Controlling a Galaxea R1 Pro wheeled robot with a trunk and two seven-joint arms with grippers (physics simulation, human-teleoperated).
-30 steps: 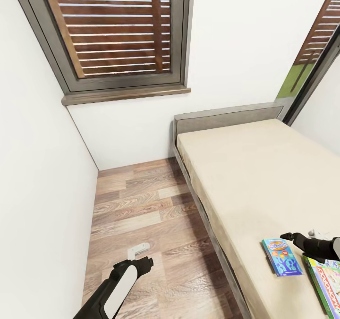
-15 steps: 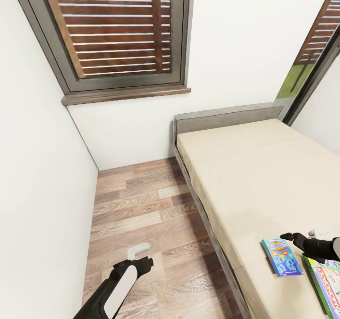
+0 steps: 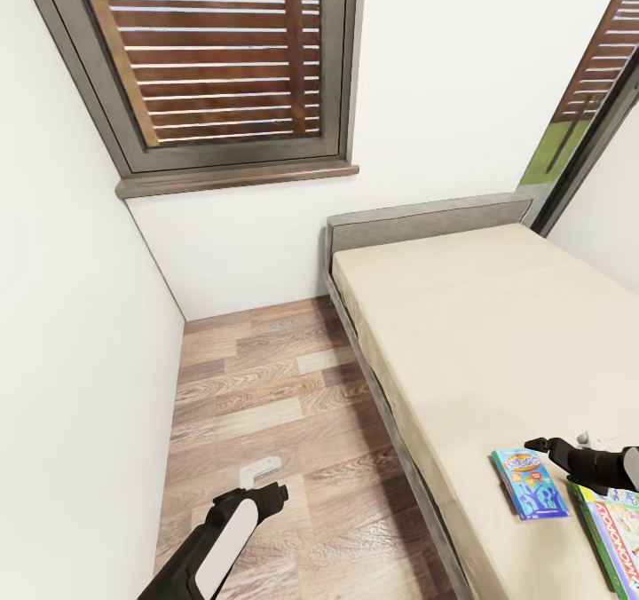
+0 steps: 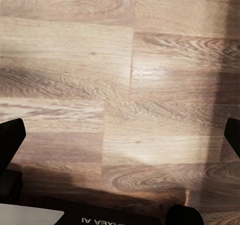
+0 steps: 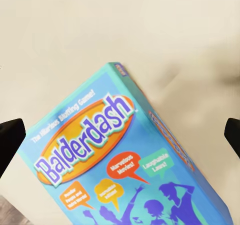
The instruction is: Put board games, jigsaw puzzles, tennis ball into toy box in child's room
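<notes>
Head view, from left to right: white wall (image 3: pixel 71 316) at far left, with slatted window (image 3: pixel 213 59) and brown sill above; wood-plank floor (image 3: pixel 284 422) between wall and bed; left gripper (image 3: pixel 264 481) low over the floor, near the view's lower edge, fingers set wide apart in the left wrist view (image 4: pixel 120 135), nothing between them but bare planks; bed (image 3: pixel 461 334) with beige mattress and grey headboard against the far wall; blue board game (image 3: pixel 530 483) lying flat on the mattress close to the bed's floor-side edge; right gripper (image 3: pixel 538 446) just above that box's far end, dark fingers pointing toward the floor side; right wrist view: fingers spread to both margins, holding nothing, "Balderdash" lid (image 5: pixel 120 170) lying between and below them on beige mattress; contact with the box cannot be told; green-white-red board game (image 3: pixel 617 529) at the lower right corner of the head view, flat on the mattress just beside the blue box, partly cut off by the picture's edge.
</notes>
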